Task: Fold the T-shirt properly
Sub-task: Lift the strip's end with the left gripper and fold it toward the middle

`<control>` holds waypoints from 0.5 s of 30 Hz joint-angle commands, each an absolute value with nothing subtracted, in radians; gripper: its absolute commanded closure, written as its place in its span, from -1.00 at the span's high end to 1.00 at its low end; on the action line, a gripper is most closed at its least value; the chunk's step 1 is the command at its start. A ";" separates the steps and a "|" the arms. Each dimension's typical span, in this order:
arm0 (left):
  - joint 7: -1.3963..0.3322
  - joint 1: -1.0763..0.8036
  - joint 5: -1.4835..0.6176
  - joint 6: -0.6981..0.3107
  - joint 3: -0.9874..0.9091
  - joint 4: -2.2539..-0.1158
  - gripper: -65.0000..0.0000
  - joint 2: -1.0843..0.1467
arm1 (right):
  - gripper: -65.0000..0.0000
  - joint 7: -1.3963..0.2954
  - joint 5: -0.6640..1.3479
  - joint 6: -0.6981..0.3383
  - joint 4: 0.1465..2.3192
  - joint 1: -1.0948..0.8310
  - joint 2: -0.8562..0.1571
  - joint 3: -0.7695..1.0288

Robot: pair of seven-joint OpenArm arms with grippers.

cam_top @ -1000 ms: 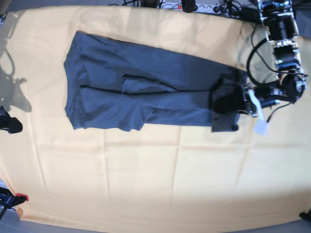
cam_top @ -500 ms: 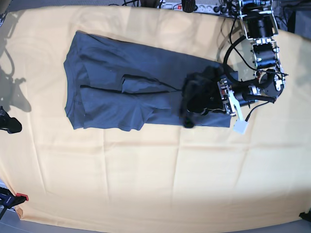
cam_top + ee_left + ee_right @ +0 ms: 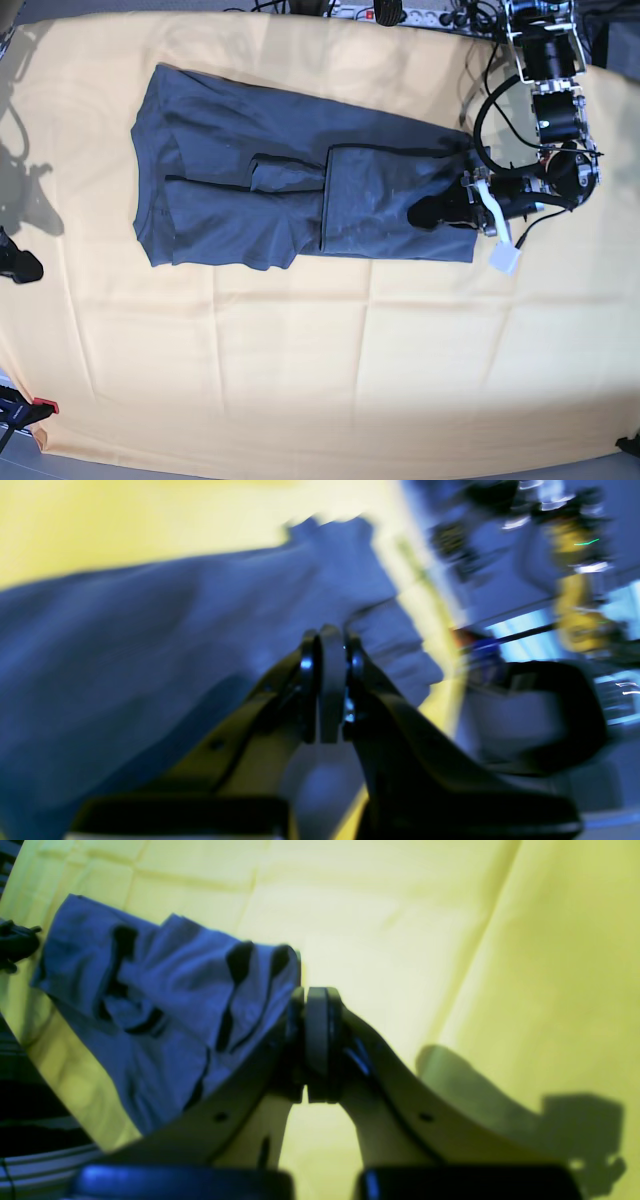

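The dark slate-blue T-shirt (image 3: pixel 250 180) lies flat on the yellow-orange cloth (image 3: pixel 330 350), folded into a long band. Its right end is doubled back as a flap (image 3: pixel 385 200) whose edge sits near the middle. My left gripper (image 3: pixel 418 214) hovers over the right part of that flap. In the blurred left wrist view it (image 3: pixel 327 680) is shut with nothing between the jaws, over the shirt (image 3: pixel 150 630). My right gripper (image 3: pixel 315 1040) is shut and empty above bare cloth, with the shirt (image 3: pixel 150 1005) to its left in the right wrist view. In the base view it (image 3: pixel 18 265) sits at the left edge.
A power strip and cables (image 3: pixel 400 12) lie along the far edge of the table. The left arm's cables (image 3: pixel 500 120) hang over the shirt's right end. A red-and-black clamp (image 3: pixel 25 408) sits at the near left corner.
My left gripper carried the shirt's right end leftwards, laid it down as a flat flap, let go and drew back to the right. The right arm stayed put.
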State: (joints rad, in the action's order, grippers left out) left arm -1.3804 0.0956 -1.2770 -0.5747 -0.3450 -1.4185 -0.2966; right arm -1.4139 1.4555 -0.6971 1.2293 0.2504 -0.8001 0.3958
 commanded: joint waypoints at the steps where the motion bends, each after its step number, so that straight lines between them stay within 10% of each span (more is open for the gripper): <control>1: -1.347 0.104 -1.252 -0.567 -0.346 -1.434 -1.00 -0.303 | -0.56 -1.396 1.484 -0.698 1.244 0.287 -0.833 0.406; 5: -1.258 0.059 -1.079 -0.524 -0.346 -1.434 -1.00 -0.302 | 0.17 -1.396 1.484 -0.698 1.244 0.310 -0.825 0.406; 15: -1.175 0.017 -0.978 -0.523 -0.346 -1.433 -1.00 -0.319 | 0.17 -1.396 1.484 -0.669 1.244 0.199 -0.670 0.406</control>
